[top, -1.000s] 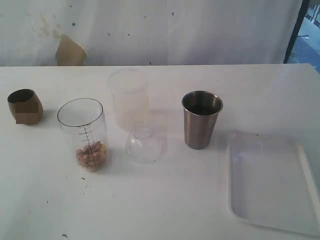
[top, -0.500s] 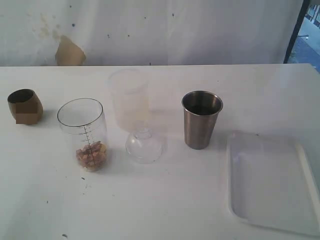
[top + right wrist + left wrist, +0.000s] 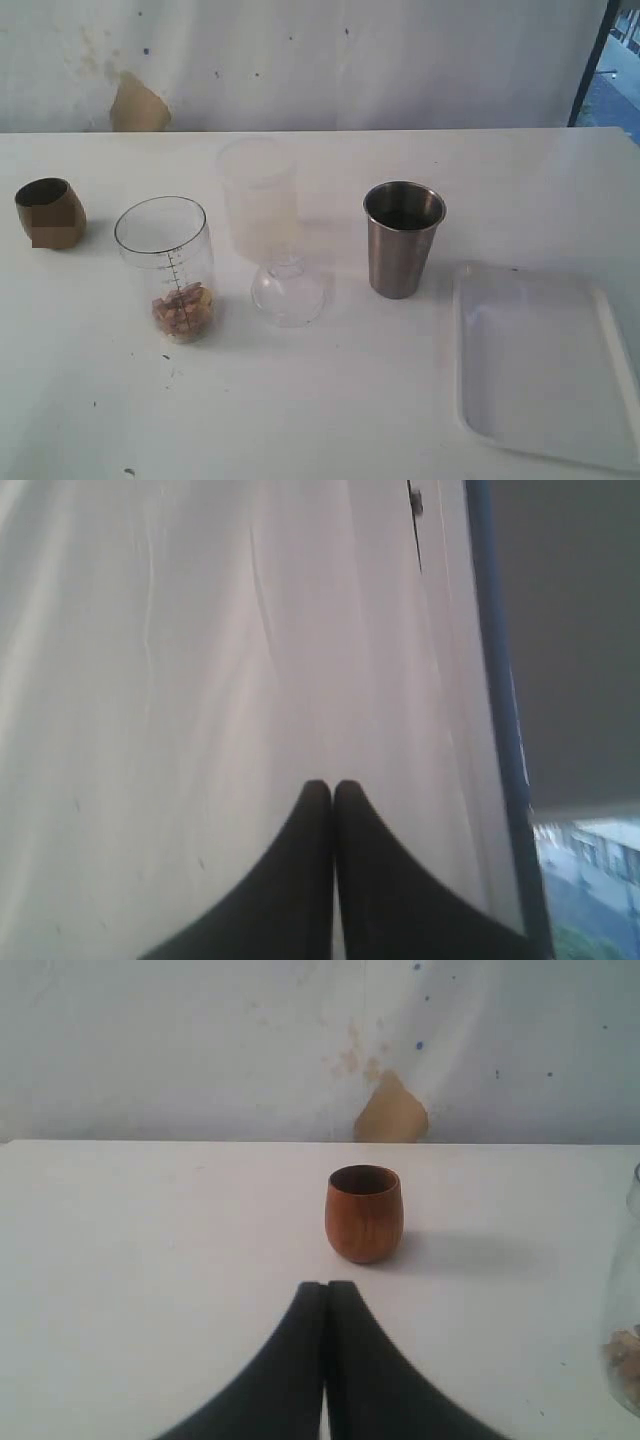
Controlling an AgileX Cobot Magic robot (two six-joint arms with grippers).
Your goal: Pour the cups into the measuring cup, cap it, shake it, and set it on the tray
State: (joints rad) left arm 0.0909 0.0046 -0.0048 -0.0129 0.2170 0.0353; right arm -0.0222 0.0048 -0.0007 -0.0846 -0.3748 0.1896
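Note:
The brown wooden cup (image 3: 50, 213) stands at the table's left; the left wrist view shows this brown cup (image 3: 364, 1213) upright, a short way beyond my shut, empty left gripper (image 3: 327, 1284). The clear measuring cup (image 3: 167, 268) with black marks holds a little brownish stuff at its base, and its edge (image 3: 627, 1340) shows in the left wrist view. The steel tumbler (image 3: 402, 239) stands right of centre. The white tray (image 3: 545, 365) lies at the front right. My right gripper (image 3: 333, 784) is shut and empty, facing a white curtain. Neither gripper appears in the exterior view.
A frosted white plastic cup (image 3: 259, 196) stands behind a clear domed lid (image 3: 288, 290), between the measuring cup and the tumbler. A white curtain (image 3: 320, 60) with a brown patch (image 3: 138, 103) hangs behind the table. A dark frame (image 3: 588, 62) rises at the far right.

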